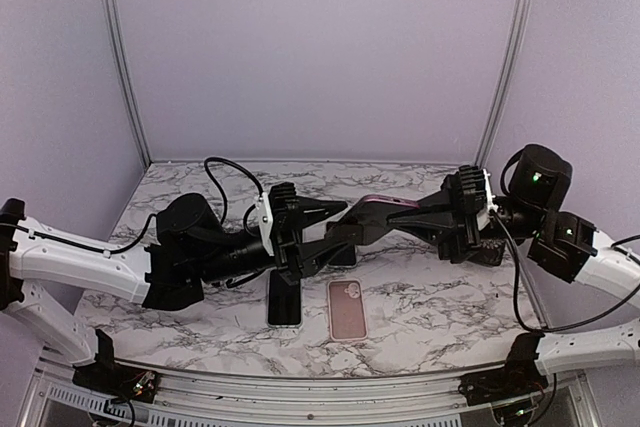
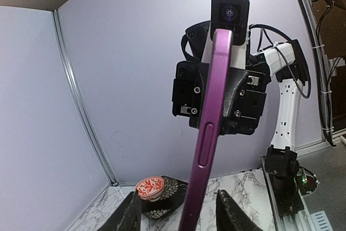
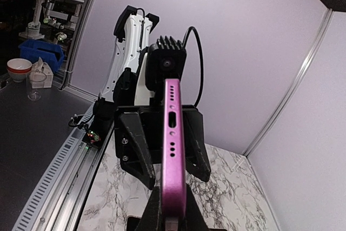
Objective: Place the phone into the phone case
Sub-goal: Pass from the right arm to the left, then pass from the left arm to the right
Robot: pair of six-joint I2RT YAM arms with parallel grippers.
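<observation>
Both arms reach inward, wrists level, above the marbled tabletop [image 1: 450, 297]. The slim, smooth purple phone [image 1: 385, 201] is in the air between them, long axis left to right. The right claw [image 1: 405, 219] is clenched on one end. The left claw [image 1: 345, 232] is spread around the other end without touching it. The pink case [image 1: 347, 309] lies flat below.

Purple phone [image 2: 207, 150] edge-on between left tool's [image 2: 177, 196] parted fingers, right tool [image 2: 221, 98] at its far end
</observation>
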